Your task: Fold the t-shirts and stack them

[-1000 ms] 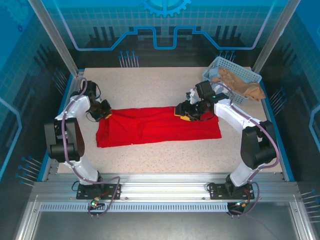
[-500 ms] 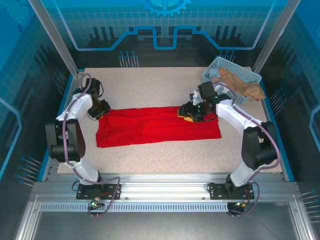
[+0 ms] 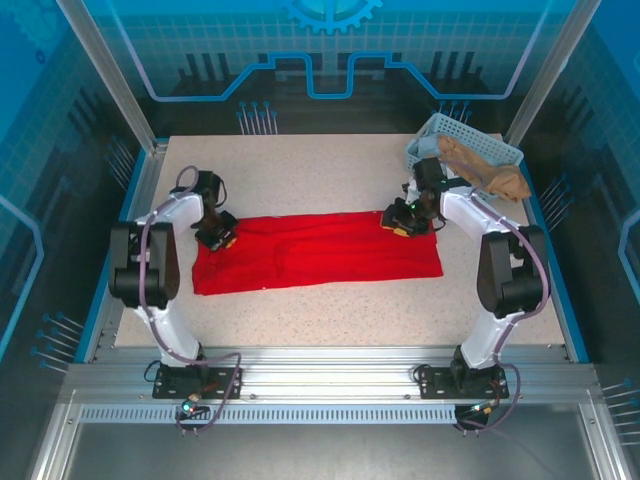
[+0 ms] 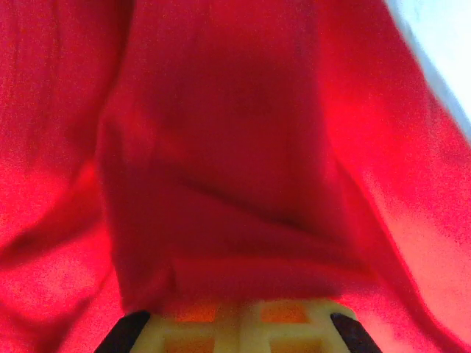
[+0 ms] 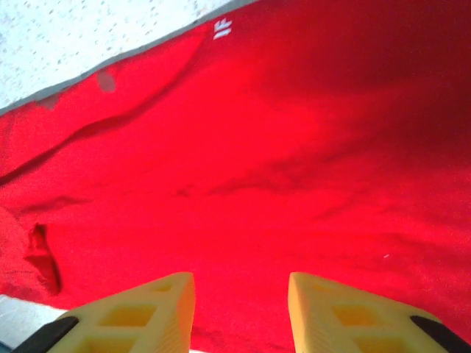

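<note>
the red t-shirt (image 3: 320,255) lies flat as a long folded band across the middle of the speckled table (image 3: 330,170), running from the left of centre to the right of centre in the overhead view. the left gripper (image 3: 217,236) sits at the band's upper left corner. in its wrist view we see its yellow fingers (image 4: 243,329) clenched together at the bottom edge, with a raised fold of the red cloth pinched in them. the right gripper (image 3: 404,218) rests over the band's upper right part. its two yellow fingers (image 5: 125,312) stand apart, released, with flat red cloth showing between them and a small white mark (image 5: 222,28) near the top. a pale blue lattice basket (image 3: 480,148) in the upper right corner holds tan cloth (image 3: 488,170).
</note>
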